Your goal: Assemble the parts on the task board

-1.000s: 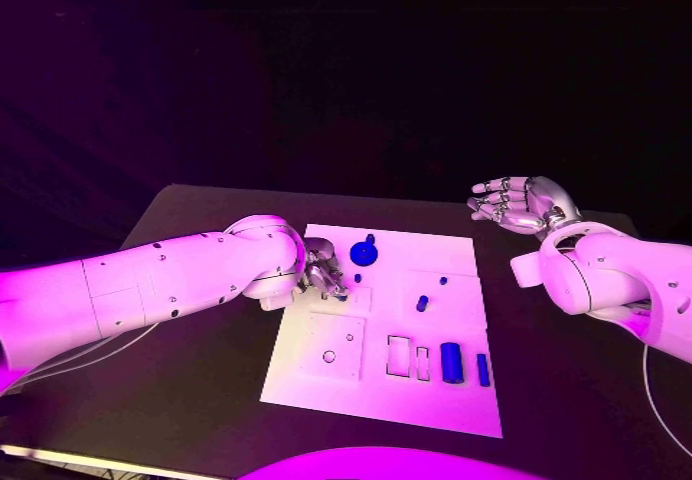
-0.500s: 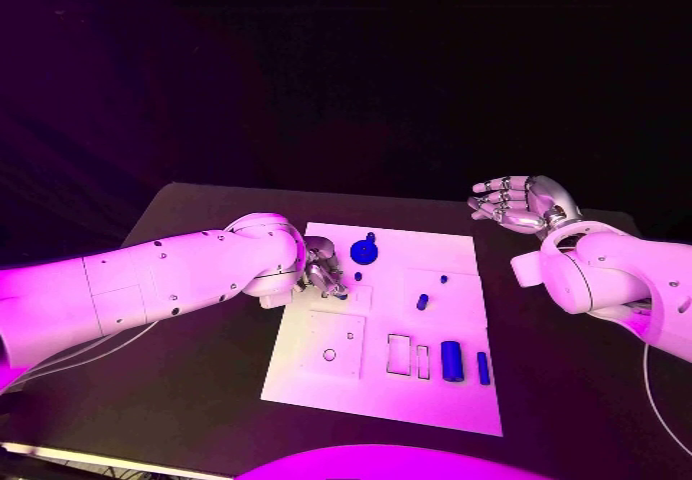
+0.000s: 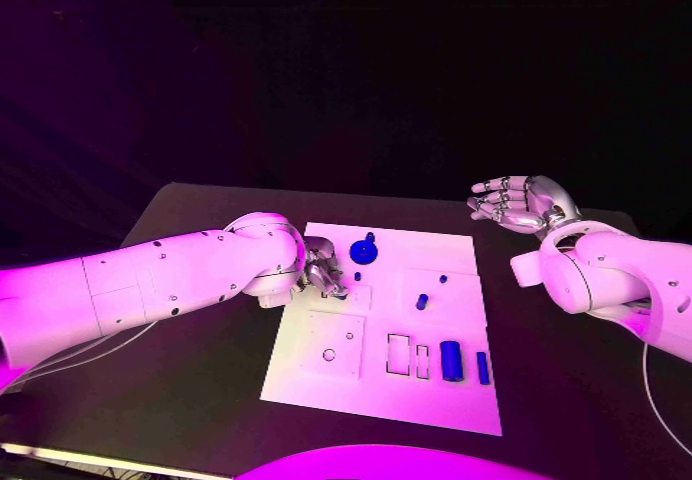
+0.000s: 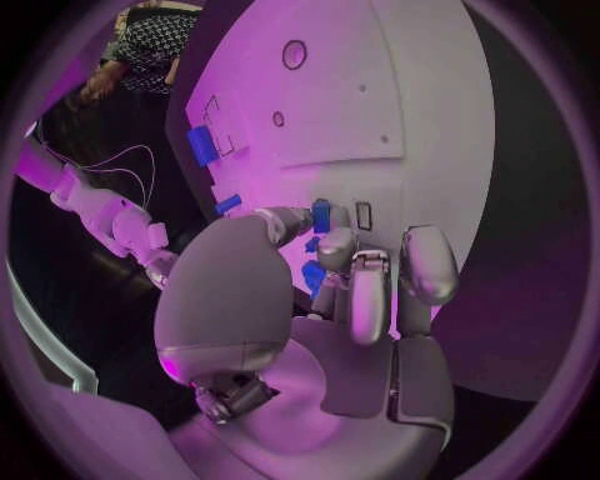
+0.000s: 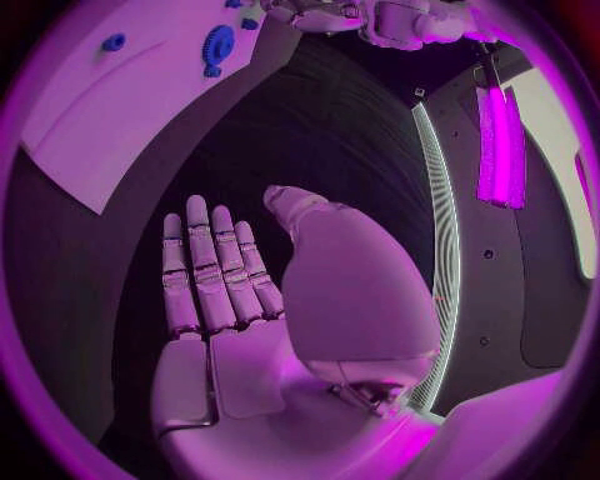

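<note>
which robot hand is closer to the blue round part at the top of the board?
Left. The left robot hand is over the task board, just beside the blue round part. The right robot hand hovers off the board, open.

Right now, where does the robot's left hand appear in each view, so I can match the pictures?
Head view: left hand at the task board's left edge, near the round blue part.
Left wrist view: mid-circle, fingers over the board.
Right wrist view: at the rim, beyond the round blue part.
Shared landmark: the board.
</note>
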`<state>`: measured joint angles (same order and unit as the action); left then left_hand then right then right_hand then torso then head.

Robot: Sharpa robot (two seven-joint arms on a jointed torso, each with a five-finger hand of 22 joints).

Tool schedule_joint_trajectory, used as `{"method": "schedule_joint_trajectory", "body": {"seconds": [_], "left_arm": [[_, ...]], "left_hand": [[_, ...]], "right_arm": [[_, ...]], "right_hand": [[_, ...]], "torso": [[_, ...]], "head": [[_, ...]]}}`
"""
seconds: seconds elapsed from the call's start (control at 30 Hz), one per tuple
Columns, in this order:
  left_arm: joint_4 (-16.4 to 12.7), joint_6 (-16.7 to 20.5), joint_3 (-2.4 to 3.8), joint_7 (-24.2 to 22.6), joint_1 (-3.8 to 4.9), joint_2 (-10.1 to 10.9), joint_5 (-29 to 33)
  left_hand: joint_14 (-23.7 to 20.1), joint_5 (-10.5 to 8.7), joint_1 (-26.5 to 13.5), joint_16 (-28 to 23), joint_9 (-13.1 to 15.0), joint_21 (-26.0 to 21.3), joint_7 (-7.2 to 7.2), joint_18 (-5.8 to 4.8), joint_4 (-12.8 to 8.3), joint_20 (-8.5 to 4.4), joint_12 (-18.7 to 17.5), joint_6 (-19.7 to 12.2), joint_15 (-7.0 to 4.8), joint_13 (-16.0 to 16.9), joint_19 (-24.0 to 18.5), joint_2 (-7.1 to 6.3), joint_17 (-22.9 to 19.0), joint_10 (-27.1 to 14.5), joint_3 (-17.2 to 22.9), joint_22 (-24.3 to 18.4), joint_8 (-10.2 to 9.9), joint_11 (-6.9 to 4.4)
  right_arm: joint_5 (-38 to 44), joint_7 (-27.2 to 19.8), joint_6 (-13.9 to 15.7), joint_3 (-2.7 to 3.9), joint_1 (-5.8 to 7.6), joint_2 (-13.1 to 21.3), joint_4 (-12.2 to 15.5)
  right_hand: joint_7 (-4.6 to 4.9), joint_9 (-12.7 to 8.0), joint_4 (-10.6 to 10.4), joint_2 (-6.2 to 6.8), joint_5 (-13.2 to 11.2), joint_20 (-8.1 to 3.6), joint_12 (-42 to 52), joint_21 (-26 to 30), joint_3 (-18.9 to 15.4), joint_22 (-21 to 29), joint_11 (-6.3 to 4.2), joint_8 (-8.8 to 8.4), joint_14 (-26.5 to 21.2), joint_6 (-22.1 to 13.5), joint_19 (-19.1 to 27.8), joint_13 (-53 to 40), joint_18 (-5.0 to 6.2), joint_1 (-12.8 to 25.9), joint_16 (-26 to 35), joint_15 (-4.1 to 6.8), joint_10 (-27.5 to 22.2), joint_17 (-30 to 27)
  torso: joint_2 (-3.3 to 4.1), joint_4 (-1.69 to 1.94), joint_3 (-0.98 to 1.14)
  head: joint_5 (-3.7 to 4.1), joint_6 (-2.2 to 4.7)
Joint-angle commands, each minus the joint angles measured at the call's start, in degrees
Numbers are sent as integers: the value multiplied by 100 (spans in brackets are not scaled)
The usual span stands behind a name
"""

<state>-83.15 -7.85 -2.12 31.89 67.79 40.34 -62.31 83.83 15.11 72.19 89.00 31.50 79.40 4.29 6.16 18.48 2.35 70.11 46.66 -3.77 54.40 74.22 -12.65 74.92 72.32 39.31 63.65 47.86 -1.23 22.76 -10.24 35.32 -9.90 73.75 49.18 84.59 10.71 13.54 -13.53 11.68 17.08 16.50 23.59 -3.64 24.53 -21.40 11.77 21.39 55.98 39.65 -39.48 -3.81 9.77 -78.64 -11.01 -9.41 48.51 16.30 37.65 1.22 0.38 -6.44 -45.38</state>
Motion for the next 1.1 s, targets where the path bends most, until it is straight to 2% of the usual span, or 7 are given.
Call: {"method": "schedule_joint_trajectory", "body": {"seconds": [0.03,0.3,0.77,1.1], "left_arm": [[4,-155,-9,72,-12,-15,-87],[9,-170,-9,63,-12,-44,-90],[72,-217,-10,73,-10,-150,-37],[144,-202,-12,71,-10,-225,6]], "left_hand": [[551,20,-21,27,919,30,-140,-78,-856,-1,23,166,-41,11,46,20,1320,34,864,5,22,7],[558,20,-31,34,924,38,-141,-82,-862,-2,36,171,-42,34,57,14,1339,48,872,22,23,7],[614,7,-305,97,997,118,-206,-118,-899,-35,107,334,-80,159,185,21,1499,206,971,205,68,-46],[617,-35,-612,100,1026,151,-252,-136,-801,-69,127,444,-113,227,250,74,1508,303,876,289,46,-83]], "right_arm": [[55,-37,-90,1,-2,0,11],[55,-35,-92,1,-2,2,11],[47,-31,-112,1,-2,-7,2],[42,-31,-123,1,-2,-7,1]], "right_hand": [[504,-9,-14,-12,-2,2,-26,-10,-33,5,32,-30,14,-4,-13,9,65,62,33,-16,-10,-6],[504,-9,-14,-12,-2,2,-26,-10,-33,5,32,-30,14,-4,-13,9,65,62,33,-16,-10,-6],[505,-19,-44,-33,-4,1,-24,-17,-54,36,33,-30,22,-3,-44,9,66,111,50,-16,-14,-30],[506,-22,-53,-38,-4,1,-23,-17,-61,45,34,-30,24,-3,-49,9,65,125,54,-17,-15,-36]], "torso": [[-1,-2,-1],[2,3,1],[1,1,-1],[3,1,1]], "head": [[3,7],[4,0],[13,-27],[18,-35]]}}
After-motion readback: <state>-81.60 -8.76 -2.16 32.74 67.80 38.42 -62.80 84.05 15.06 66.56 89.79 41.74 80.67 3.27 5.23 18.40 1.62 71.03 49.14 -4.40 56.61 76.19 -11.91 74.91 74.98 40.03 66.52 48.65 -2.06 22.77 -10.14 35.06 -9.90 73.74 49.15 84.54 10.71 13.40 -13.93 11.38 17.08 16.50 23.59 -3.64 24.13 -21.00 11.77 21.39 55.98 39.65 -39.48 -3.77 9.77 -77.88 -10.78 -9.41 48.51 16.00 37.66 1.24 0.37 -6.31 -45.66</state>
